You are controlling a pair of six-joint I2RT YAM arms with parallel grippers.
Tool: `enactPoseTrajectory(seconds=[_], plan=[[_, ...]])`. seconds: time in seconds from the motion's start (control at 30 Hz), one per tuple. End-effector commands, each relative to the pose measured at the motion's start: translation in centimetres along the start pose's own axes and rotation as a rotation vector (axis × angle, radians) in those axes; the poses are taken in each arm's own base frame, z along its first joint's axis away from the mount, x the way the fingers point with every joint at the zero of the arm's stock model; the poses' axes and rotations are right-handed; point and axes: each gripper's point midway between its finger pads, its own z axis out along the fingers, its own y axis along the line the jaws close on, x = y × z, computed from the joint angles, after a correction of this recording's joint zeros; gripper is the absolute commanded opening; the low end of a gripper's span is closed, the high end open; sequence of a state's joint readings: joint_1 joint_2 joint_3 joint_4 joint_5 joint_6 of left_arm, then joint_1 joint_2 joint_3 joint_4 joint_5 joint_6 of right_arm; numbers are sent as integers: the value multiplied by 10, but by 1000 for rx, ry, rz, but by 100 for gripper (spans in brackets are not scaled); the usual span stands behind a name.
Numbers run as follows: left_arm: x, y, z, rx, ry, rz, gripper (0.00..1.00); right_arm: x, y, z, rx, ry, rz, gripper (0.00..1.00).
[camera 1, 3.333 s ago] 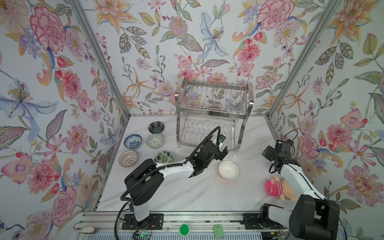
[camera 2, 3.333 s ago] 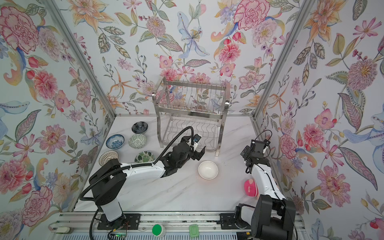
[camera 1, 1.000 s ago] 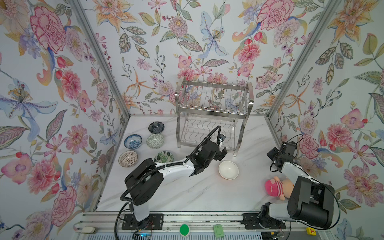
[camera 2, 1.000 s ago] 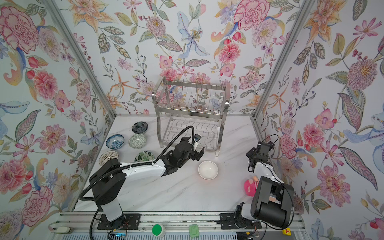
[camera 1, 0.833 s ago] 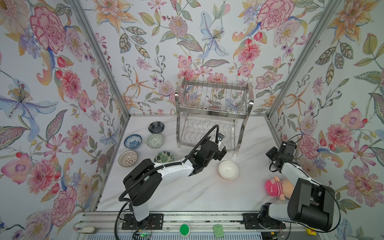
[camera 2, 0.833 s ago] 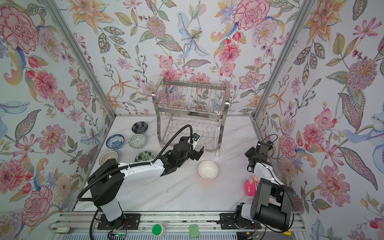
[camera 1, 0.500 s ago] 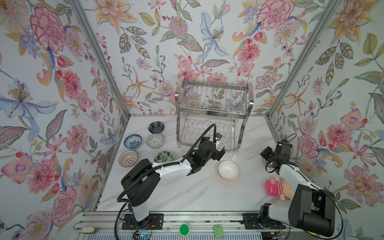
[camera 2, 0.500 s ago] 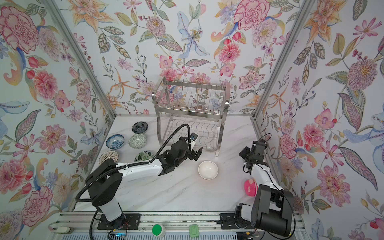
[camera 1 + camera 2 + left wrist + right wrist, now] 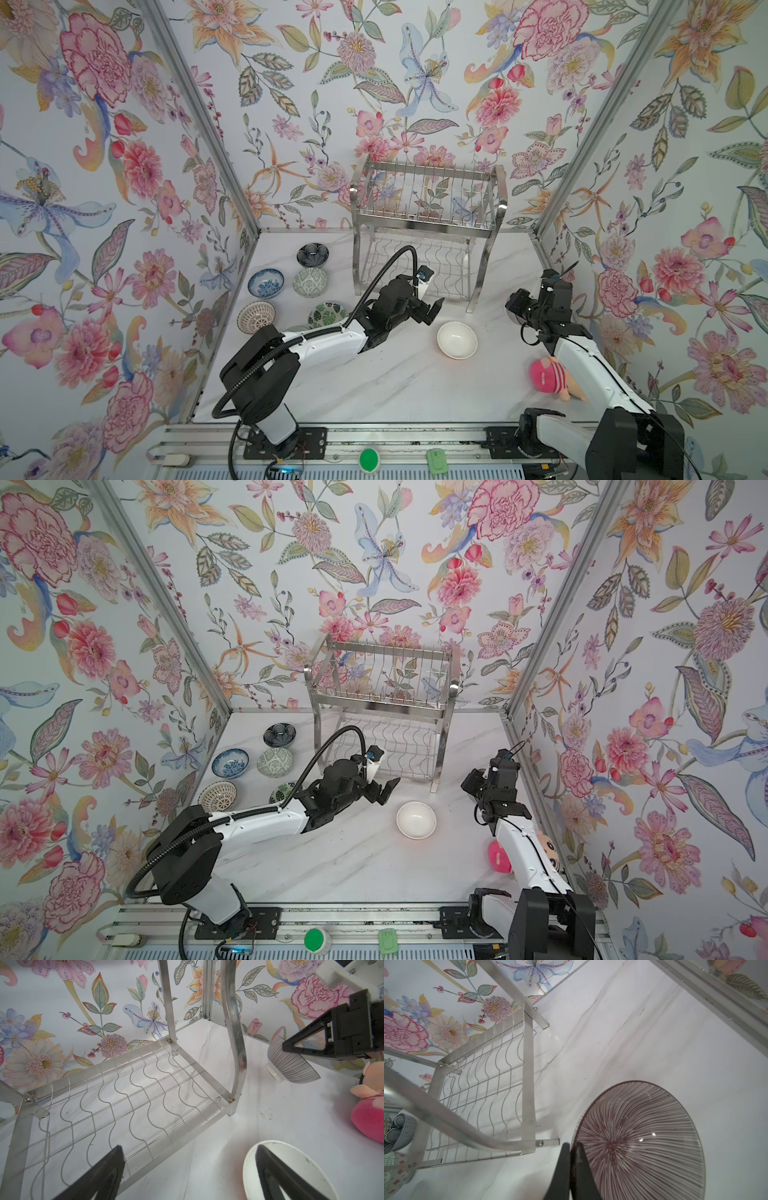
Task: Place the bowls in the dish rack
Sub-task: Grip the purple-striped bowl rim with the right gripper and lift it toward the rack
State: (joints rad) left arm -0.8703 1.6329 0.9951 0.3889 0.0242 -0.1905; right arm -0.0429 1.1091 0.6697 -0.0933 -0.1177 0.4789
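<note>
Marble-white tabletop (image 9: 374,386), floral wallpaper on three sides.

Top views:
- dish rack (image 9: 426,216) (image 9: 382,706) stands at back centre, seen in both top views.
- Five bowls sit on the table left of the rack: dark navy bowl (image 9: 312,254), blue-white floral bowl (image 9: 266,283), grey-green bowl (image 9: 310,282), tan lattice bowl (image 9: 256,317), and green leaf bowl (image 9: 328,313), partly behind the left arm.
- white bowl (image 9: 456,340) (image 9: 416,820) is upright on the table, near the rack's right front leg, between the two grippers.
- left gripper (image 9: 430,311) (image 9: 384,791) is just left of the white bowl, jaws spread wide, nothing in them.
- right gripper (image 9: 513,307) (image 9: 469,787) is near the right wall. Its grip can't be read from above.
- plush toy (image 9: 548,376) lies beside the right arm.

Left wrist:
- left gripper (image 9: 189,1147) is wide apart and empty. One finger is over the rack (image 9: 124,1093) lower-shelf edge, the other over the white bowl (image 9: 301,1159).
- right gripper (image 9: 283,1047) pinches the rim of a striped bowl (image 9: 291,1066), which is tilted on its side with its foot toward the rack leg. Can't tell if it touches the table.
- Plush toy (image 9: 369,1122) is close by.

Right wrist:
- right gripper (image 9: 572,1145) is clamped nearly together on the striped bowl (image 9: 639,1140) rim.
- The bowl's lined inside faces the camera. It is beside the rack (image 9: 527,1076) end, not touching it.
</note>
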Motion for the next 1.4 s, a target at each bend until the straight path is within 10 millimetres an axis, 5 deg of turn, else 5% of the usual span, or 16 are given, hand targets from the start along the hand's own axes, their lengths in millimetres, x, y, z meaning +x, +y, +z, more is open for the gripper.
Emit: enactPoseTrajectory(seconds=[0.0, 0.8, 1.37], plan=[[-3, -4, -9, 74, -15, -21, 99, -19, 33, -21, -90, -48, -66, 0], [-13, 41, -61, 86, -109, -208, 99, -1, 153, -97, -356, -76, -208, 0], [-2, 82, -92, 40, -175, -348, 99, 17, 267, -104, -832, -185, -161, 0]])
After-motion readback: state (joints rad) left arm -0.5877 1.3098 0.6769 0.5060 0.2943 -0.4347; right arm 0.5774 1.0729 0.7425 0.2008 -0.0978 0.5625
